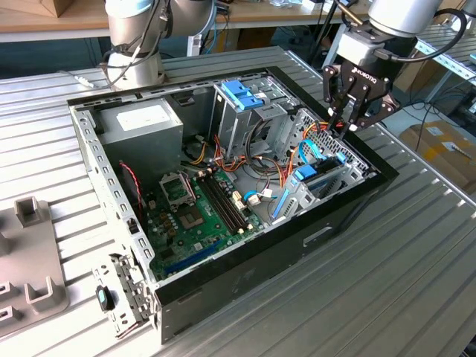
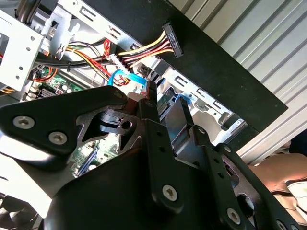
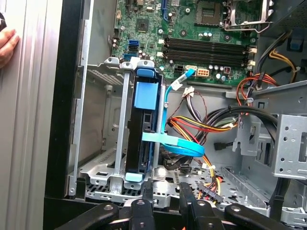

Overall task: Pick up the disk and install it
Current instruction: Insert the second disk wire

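Note:
The disk (image 3: pixel 144 139) stands on edge in the metal bay (image 3: pixel 103 177) at the case's front wall, its light blue carrier rail (image 3: pixel 145 96) facing up. In the exterior view the disk (image 1: pixel 321 177) sits at the case's right end. My gripper (image 1: pixel 347 123) hovers just above that end of the case. In the first wrist view the gripper (image 3: pixel 164 192) is a little way off the disk's near end, jaws apart with nothing between them. Both black fingers show in the second wrist view.
The open computer case (image 1: pixel 245 279) lies on a ribbed metal table. Inside it are a motherboard (image 1: pixel 193 216), a power supply (image 1: pixel 141 123), a tall drive cage with a blue bracket (image 1: pixel 242 93) and loose cables (image 3: pixel 192 127). A hand (image 3: pixel 7 45) rests outside the case wall.

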You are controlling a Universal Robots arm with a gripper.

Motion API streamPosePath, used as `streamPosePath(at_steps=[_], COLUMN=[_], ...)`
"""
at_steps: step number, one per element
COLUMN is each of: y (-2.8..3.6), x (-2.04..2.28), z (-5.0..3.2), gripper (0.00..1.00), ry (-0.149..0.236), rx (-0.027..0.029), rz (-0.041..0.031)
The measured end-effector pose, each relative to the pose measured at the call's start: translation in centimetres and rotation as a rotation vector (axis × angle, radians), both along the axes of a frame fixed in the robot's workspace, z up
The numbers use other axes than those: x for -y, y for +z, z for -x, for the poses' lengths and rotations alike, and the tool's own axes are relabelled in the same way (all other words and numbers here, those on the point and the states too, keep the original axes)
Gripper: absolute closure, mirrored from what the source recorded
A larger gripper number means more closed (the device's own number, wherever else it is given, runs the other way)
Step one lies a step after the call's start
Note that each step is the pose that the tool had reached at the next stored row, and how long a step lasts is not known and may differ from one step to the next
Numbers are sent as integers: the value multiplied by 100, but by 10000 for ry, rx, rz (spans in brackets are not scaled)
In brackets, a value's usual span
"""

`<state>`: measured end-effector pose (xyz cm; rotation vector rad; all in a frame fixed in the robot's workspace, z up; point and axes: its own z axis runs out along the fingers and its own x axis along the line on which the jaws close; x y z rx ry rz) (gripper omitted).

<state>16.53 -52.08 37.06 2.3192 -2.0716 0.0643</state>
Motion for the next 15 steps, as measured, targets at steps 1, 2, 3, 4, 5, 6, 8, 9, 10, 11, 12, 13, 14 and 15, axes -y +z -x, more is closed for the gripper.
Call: streamPosePath(at_steps=[1, 2, 3, 4, 5, 6, 8, 9, 10, 11, 12, 13, 14, 15], y=[0, 0, 0, 0, 0, 0, 0, 0, 0, 0, 0, 0, 0, 0], x=[0, 0, 0, 0, 0, 0, 0, -1, -1, -1, -2, -3, -4, -4], z=[0, 0, 0, 0, 0, 0, 0, 0, 0, 0, 0, 0, 0, 0], gripper=[64, 64, 64, 64, 64, 64, 64, 64, 64, 64, 64, 64, 64, 64], ry=[52, 91, 163, 226, 288, 385, 577, 745, 810, 876, 970, 1028, 1055, 1058], rx=[0, 0, 0, 0, 0, 0, 0, 0, 0, 0, 0, 0, 0, 0], rz=[0, 0, 1, 0, 0, 1, 1, 0, 0, 0, 1, 0, 0, 0])
